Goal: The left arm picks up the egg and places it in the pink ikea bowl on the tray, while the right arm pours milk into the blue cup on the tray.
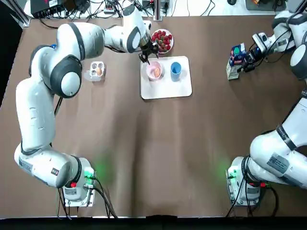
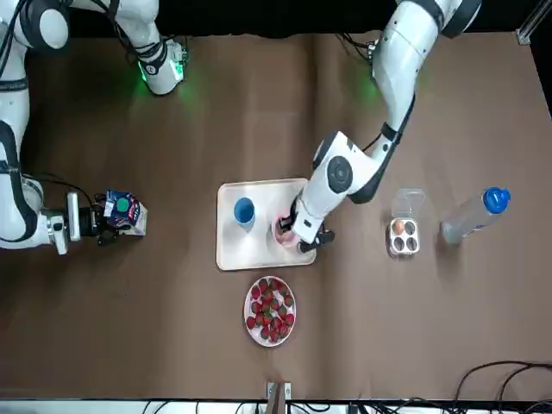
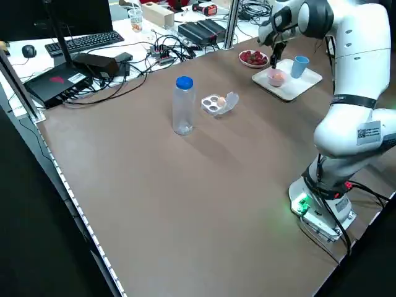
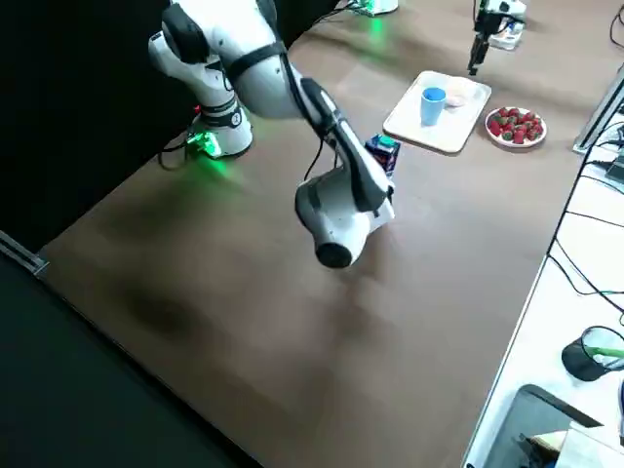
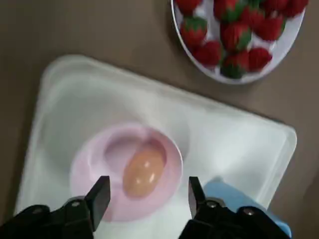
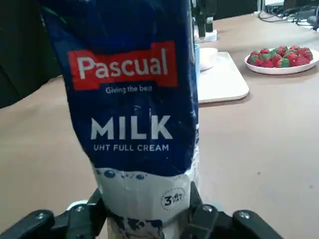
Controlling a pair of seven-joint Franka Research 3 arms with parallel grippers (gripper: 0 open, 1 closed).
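Observation:
The egg (image 5: 143, 172) lies in the pink bowl (image 5: 89, 154) on the white tray (image 1: 168, 88), beside the blue cup (image 1: 175, 68). My left gripper (image 5: 148, 191) hovers open just above the bowl, its fingers apart on either side of the egg and holding nothing. In the top view the left gripper (image 1: 145, 59) sits at the tray's far left corner. Far to the right, the blue and white milk carton (image 6: 134, 99) stands upright on the table (image 1: 235, 58). My right gripper (image 6: 144, 211) is shut on its lower part, one finger pressed to each side.
A plate of strawberries (image 1: 163, 40) lies just beyond the tray. A clear egg box (image 1: 97, 71) holding another egg sits left of the tray, and a water bottle (image 2: 474, 216) lies farther out. Cables and equipment line the far table edge.

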